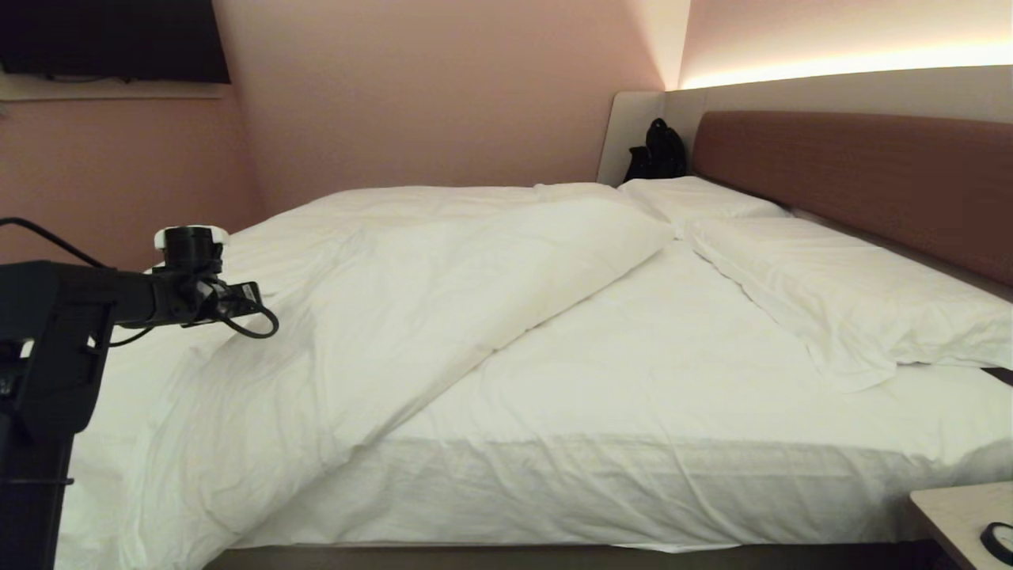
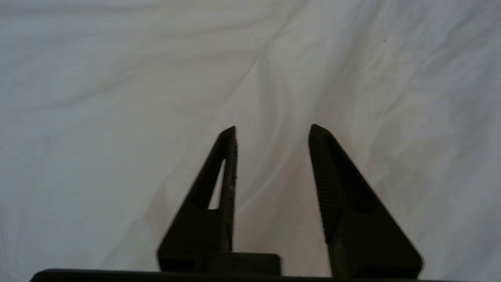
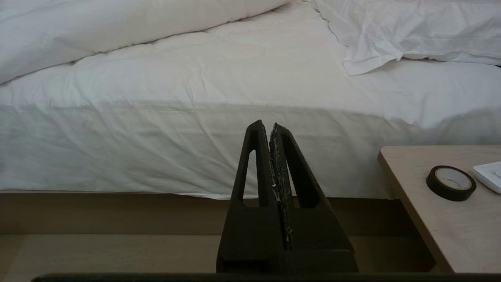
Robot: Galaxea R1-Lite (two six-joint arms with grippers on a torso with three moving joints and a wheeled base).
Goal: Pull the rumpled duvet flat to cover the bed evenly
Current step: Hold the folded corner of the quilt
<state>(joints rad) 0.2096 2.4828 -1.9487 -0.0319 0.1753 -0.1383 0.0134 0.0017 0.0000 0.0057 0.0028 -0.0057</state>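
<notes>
The puffy white duvet (image 1: 411, 293) lies bunched on the left half of the bed (image 1: 673, 372), folded back along a diagonal edge and spilling over the near side. The bare sheet shows on the right half. My left arm (image 1: 158, 297) reaches in from the left over the duvet's near part. In the left wrist view my left gripper (image 2: 273, 127) is open close above wrinkled duvet cloth (image 2: 117, 78), with nothing between its fingers. My right gripper (image 3: 270, 125) is shut and empty, low beside the bed and pointing at the mattress side (image 3: 156, 149).
Two white pillows (image 1: 855, 301) (image 1: 696, 198) lie along the reddish-brown headboard (image 1: 855, 182). A black bag (image 1: 657, 150) stands in the far corner. A light wooden bedside table (image 3: 430, 219) at the right carries a roll of dark tape (image 3: 451, 183) and a white device (image 3: 489, 176).
</notes>
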